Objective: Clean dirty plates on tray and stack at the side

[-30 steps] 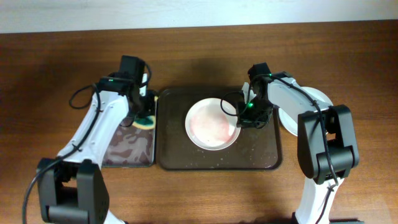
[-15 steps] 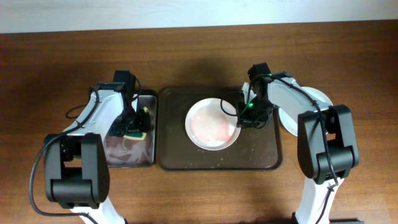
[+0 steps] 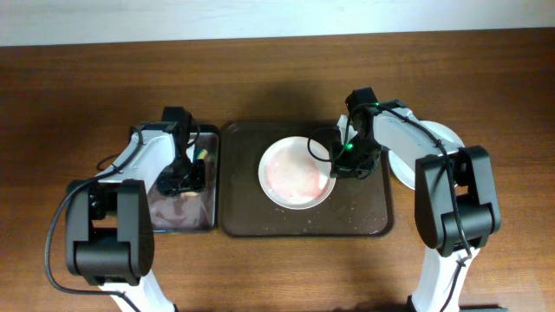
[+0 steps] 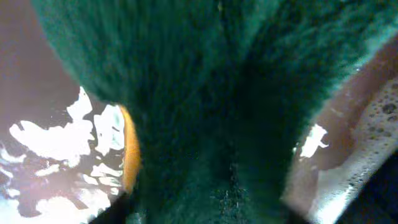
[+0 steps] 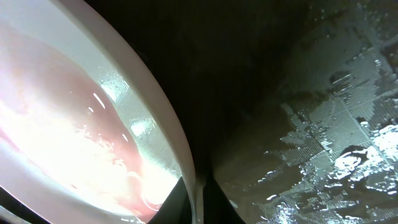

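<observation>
A pale plate (image 3: 293, 178) with smeared pink-red sauce lies on the dark brown tray (image 3: 364, 217). My right gripper (image 3: 343, 162) is shut on the plate's right rim. In the right wrist view (image 5: 199, 208) the rim (image 5: 180, 143) runs between the two dark fingers. My left gripper (image 3: 180, 176) is down in the small black tray (image 3: 178, 218), closing on a green and yellow sponge (image 4: 217, 93). The sponge fills the left wrist view and is mostly hidden under the gripper from overhead. A white plate (image 3: 439, 139) lies on the table right of the brown tray, partly hidden by my right arm.
The small black tray holds wet, foamy liquid (image 4: 56, 140) around the sponge. The brown tray's floor (image 5: 336, 137) is wet with droplets. The two trays sit side by side on the wooden table (image 3: 277, 78).
My left arm has pulled back toward the front and come down onto the sponge in the small black tray. My right gripper and the plate have not moved.
</observation>
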You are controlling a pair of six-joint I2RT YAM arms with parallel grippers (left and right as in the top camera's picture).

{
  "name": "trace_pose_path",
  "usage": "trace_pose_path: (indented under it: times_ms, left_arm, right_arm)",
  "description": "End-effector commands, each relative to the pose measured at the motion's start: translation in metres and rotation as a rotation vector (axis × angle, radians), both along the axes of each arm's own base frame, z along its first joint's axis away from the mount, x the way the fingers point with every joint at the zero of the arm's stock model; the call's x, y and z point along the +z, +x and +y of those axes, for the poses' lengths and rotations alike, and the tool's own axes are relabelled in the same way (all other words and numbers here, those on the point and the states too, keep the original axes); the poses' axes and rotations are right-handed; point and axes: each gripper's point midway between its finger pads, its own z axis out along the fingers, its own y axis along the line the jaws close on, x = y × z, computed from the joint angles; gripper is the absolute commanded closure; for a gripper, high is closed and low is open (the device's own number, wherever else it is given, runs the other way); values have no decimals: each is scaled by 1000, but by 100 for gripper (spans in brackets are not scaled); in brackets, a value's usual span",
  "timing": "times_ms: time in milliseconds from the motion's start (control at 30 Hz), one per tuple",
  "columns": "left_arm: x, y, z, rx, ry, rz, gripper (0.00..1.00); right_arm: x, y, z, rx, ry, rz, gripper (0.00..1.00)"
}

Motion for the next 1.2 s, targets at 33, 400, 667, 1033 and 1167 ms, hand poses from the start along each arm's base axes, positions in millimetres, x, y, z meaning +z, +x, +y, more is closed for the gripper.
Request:
trace_pose_path:
  times_ms: [33,400,667,1033,1167]
  left_arm:
    - [-15,-9,4,0,17,47,100]
    - [73,33,3,2,6,-266,13]
    - [25,72,1,4,9,-312,13]
    - [16,80,1,3,9,-318,100]
    - [43,89,0,-8,11,-309,27]
  right_arm:
    - [-10,-4,-11,-4,-48,23,91]
    - [-10,-5,-12,-5,-49,26,91]
    - [-10,-6,-12,-5,-49,29,91]
    - [-10,-7,-12,-5,-50,33,91]
    - [-10,-7,-12,-5,-50,33,88]
